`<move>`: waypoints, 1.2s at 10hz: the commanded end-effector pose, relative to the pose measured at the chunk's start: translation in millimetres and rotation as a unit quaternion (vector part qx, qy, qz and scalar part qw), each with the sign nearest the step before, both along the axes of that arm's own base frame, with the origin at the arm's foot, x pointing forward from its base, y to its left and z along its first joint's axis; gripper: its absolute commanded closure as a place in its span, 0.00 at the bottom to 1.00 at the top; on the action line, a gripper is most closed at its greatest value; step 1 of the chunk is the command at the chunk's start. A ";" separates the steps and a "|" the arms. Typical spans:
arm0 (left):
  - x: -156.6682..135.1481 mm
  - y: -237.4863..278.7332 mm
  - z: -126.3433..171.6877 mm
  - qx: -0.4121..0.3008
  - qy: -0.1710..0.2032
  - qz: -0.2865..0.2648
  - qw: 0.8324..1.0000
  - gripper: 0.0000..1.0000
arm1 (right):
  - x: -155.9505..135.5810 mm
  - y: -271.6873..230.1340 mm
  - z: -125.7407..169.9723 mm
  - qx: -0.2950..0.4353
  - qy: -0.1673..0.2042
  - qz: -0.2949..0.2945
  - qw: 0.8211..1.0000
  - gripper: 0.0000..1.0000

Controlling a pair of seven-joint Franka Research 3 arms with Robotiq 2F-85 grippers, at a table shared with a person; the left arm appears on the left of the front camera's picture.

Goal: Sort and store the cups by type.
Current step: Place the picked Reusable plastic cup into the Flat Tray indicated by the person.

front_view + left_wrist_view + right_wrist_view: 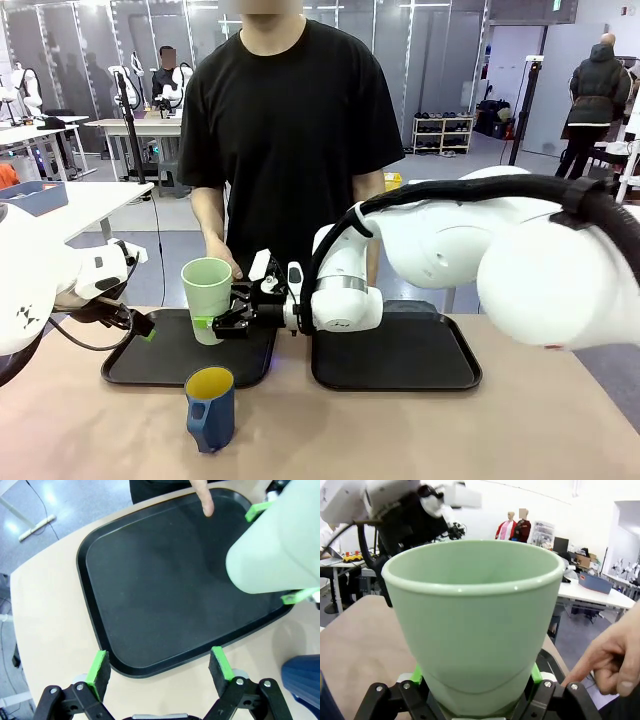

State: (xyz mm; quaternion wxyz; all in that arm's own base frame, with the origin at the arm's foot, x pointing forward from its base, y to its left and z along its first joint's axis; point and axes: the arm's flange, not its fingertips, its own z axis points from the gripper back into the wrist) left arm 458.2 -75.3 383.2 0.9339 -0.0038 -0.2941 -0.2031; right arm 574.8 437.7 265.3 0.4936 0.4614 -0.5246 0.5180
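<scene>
The pale green tumbler (207, 293) is held upright above the right part of the left black tray (150, 365); it does not touch the tray. My right gripper (216, 326) is shut on its lower part, green pads (535, 673) on either side of the tumbler (472, 620). The dark blue mug (210, 408) with its yellow inside stands on the table in front of that tray. My left gripper (160, 664) is open and empty over the tray's (150, 595) near edge, and the tumbler (275, 545) and the mug (303, 678) sit off to its side.
A second black tray (395, 352) lies to the right. A person stands at the far side; one hand (224, 262) is behind the tumbler, with a finger (203, 499) pointing down at the left tray's far edge. My left gripper (144, 327) is at that tray's left rim.
</scene>
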 end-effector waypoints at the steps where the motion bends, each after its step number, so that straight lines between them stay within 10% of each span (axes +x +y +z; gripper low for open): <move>1: 0.3 0.1 1.0 0.001 -0.001 0.000 1.000 0.00 | 14.4 9.7 -9.1 -0.013 0.013 -0.026 0.999 0.16; 12: 0.3 0.1 1.0 0.001 -0.001 0.000 1.000 0.00 | 32.5 3.2 -46.3 -0.055 0.039 -0.050 0.996 0.16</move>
